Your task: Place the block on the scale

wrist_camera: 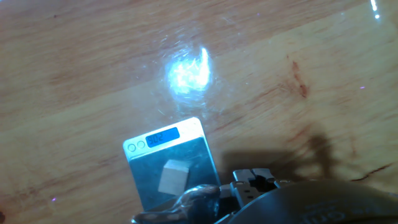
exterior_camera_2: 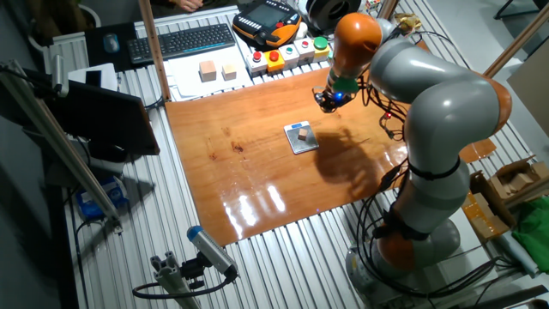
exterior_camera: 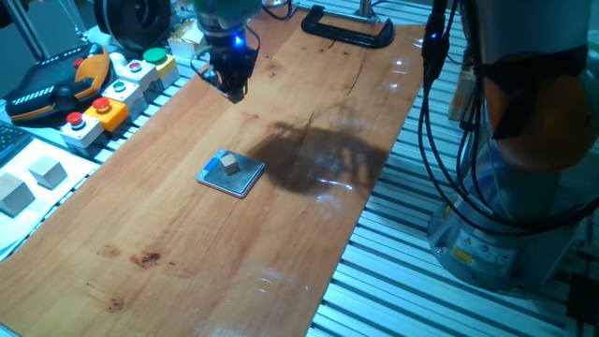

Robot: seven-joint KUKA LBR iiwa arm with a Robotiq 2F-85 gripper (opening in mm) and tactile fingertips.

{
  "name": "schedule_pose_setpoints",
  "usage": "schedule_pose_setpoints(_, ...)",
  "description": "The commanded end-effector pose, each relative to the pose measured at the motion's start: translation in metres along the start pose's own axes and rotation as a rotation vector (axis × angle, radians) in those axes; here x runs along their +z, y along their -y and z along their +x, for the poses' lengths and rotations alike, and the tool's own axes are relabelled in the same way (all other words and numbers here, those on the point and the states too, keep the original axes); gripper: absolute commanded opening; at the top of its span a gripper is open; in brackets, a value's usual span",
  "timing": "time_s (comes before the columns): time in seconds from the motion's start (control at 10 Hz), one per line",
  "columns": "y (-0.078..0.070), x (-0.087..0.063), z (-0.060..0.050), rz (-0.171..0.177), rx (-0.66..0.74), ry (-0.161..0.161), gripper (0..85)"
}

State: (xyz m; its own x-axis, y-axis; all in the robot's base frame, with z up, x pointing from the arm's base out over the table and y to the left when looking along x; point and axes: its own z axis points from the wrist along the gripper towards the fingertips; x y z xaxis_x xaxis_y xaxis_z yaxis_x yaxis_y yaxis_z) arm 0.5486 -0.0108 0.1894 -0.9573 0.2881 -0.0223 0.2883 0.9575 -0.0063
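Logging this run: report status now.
End effector up off the table, holding nothing; jaw state unclear. Block sitting on the scale, display lit. Nothing in the way on the board.

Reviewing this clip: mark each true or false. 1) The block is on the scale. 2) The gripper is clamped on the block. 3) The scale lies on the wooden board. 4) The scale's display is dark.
1) True: the block sits on the scale.
2) False: the gripper is up and away from the block, holding nothing.
3) True: the scale lies flat on the wooden board.
4) False: in the hand view the display glows blue.
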Motion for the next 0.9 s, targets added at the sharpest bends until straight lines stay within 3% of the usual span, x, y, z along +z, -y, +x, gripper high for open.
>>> schedule_pose_setpoints(0.0,0.0025,-0.0011,-0.0002,-0.003,-0.003,-0.003,0.7)
schedule_pose_setpoints(0.8,0.0041,-0.0050,0.0014,-0.005,-0.020,-0.012,0.7)
